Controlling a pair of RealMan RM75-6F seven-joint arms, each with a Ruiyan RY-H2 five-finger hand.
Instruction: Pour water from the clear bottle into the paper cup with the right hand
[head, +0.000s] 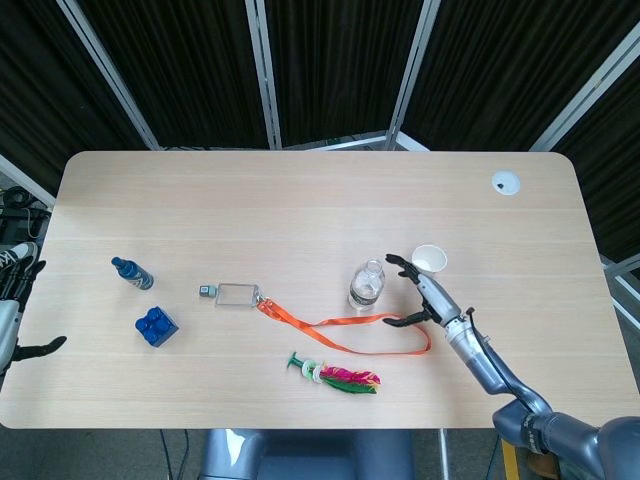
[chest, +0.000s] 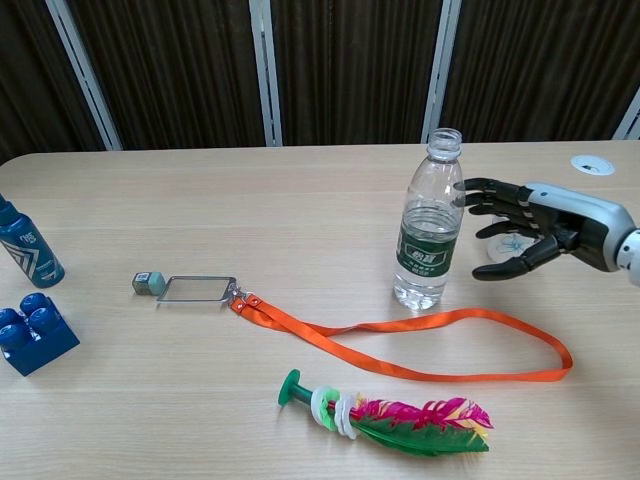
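Here, the right hand (chest: 535, 225) reaches with fingers spread and empty just short of the uncapped clear bottle (chest: 431, 221); the paper cup (head: 428, 260) stands right behind those fingers. A glancing touch could tip the bottle and spill water.
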